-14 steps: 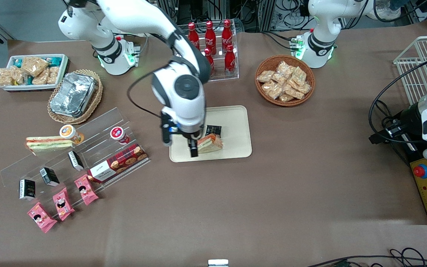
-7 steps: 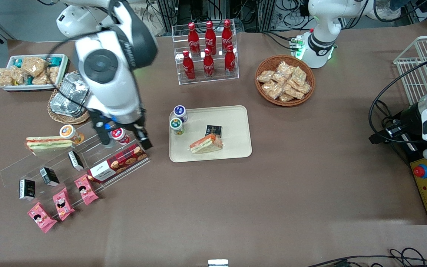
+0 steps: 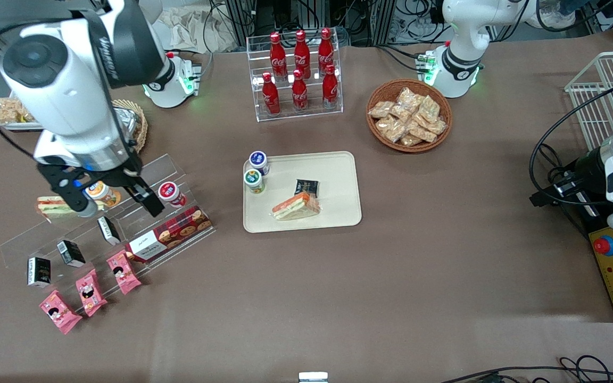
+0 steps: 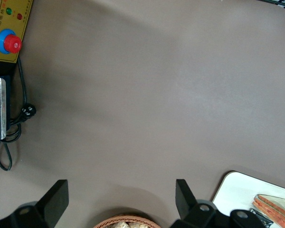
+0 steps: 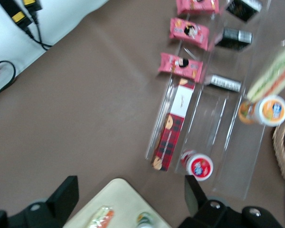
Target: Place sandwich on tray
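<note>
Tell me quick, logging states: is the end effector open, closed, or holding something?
End effector: open, holding nothing, above the clear display rack.

Front view overhead; both wrist views look down, sharing tray [image 3: 338, 175].

Coca-Cola script on red bottles [image 3: 299, 64], other labels unreadable

The working arm's black two-finger gripper [image 3: 110, 199], fingers spread, hangs over the clear acrylic stepped rack [image 3: 141, 175] and covers part of the flat pale-bread sandwich [image 3: 54, 206] and the orange-lidded cup [image 3: 99, 190]. The white arm also hides most of the small white bin of snack packs [image 3: 11, 114] and the crinkled foil container [image 3: 125, 119]. In the right wrist view, the orange-layered clear-wrapped wedge sandwich [image 5: 101, 217] on the cream-beige rectangular plastic tray [image 5: 116, 199] is blurred and cut off by the frame edge.
</note>
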`<state>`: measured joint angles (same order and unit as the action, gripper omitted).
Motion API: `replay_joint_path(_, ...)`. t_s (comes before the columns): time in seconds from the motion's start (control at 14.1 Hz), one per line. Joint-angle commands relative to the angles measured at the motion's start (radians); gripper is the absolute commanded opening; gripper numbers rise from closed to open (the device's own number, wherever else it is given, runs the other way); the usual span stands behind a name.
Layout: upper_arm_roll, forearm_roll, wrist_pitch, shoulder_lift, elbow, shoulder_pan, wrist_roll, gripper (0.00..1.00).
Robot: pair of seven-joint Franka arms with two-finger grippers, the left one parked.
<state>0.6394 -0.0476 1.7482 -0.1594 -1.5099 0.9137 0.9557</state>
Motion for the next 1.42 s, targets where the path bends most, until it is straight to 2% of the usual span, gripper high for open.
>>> replay_joint_path(0.0, 0.026, -0.026, -0.019, 0.034, -0.012, -0.018, -0.245, 0.99)
replay_joint_path(0.07, -0.006, -0.023, -0.029, 0.037, -0.013, -0.08, -0.294, 0.99)
replay_joint_path(0.36, -0.392, -0.025, -0.05, 0.07, -0.019, -0.511, -0.394, 0.99)
replay_joint_path(0.43, -0.458, -0.025, -0.047, 0.075, -0.022, -0.592, -0.432, 0.99)
replay_joint_path(0.57, -0.533, -0.025, -0.044, 0.083, -0.029, -0.72, -0.539, 0.99)
replay_joint_path(0.92, -0.546, -0.006, -0.035, 0.084, -0.03, -0.848, -0.811, 0.99)
replay_joint_path(1.07, -0.54, 0.032, -0.033, 0.081, -0.027, -0.881, -0.918, 0.99)
replay_joint_path(1.21, -0.521, 0.072, -0.033, 0.081, -0.026, -0.895, -0.945, 0.99)
replay_joint_path(1.35, -0.517, 0.074, -0.036, 0.081, -0.024, -0.897, -0.945, 0.99)
